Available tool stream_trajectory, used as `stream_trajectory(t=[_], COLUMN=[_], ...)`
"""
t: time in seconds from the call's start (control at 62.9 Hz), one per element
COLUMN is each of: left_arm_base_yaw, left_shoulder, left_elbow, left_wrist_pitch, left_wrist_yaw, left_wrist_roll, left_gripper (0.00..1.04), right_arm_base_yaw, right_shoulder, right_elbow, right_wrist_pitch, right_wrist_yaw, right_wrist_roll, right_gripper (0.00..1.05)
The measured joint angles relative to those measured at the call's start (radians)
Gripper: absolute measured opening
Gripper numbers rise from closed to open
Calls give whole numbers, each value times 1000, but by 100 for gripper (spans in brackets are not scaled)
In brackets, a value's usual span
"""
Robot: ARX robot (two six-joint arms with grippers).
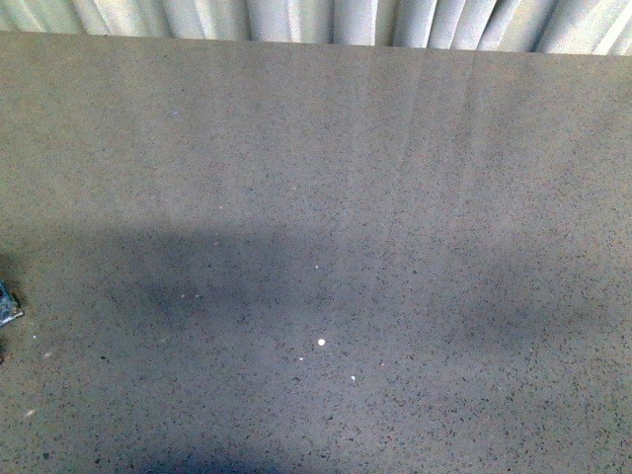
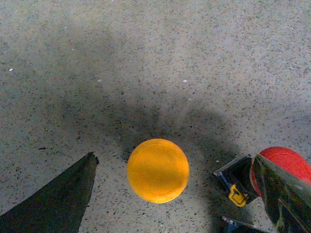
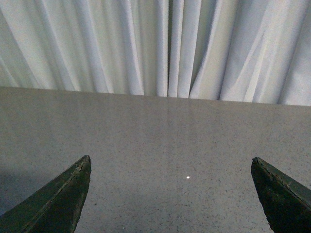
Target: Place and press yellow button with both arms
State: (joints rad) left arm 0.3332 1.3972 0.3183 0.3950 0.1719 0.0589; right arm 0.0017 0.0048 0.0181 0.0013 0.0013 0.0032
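Note:
The yellow button shows in the left wrist view from straight above as an orange-yellow domed cap on the speckled grey table; its base is hidden under the cap. My left gripper is open above it, with one finger on either side of the cap and clear of it. My right gripper is open and empty over bare table, facing the curtain. The button and both arms are out of the front view.
A red button on a grey-black base with a yellow tab stands close beside the yellow one, partly behind my left gripper's right finger. A small grey-blue object sits at the table's left edge. White curtain hangs behind the far edge.

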Motion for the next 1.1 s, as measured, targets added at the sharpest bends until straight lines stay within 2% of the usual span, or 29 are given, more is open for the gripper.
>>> stream_trajectory(t=[0.286,1.096], left_arm_base_yaw=[23,5], left_shoulder=[51,135], left_elbow=[0,42], left_wrist_pitch=[27,59], left_wrist_yaw=[5,-23], left_wrist_roll=[8,12], left_gripper=[96,96], right_arm_base_yaw=[0,0], right_shoulder=[0,0], right_elbow=[0,0], right_wrist_pitch=[0,0], right_wrist_yaw=[0,0], right_wrist_roll=[0,0], right_gripper=[96,96])
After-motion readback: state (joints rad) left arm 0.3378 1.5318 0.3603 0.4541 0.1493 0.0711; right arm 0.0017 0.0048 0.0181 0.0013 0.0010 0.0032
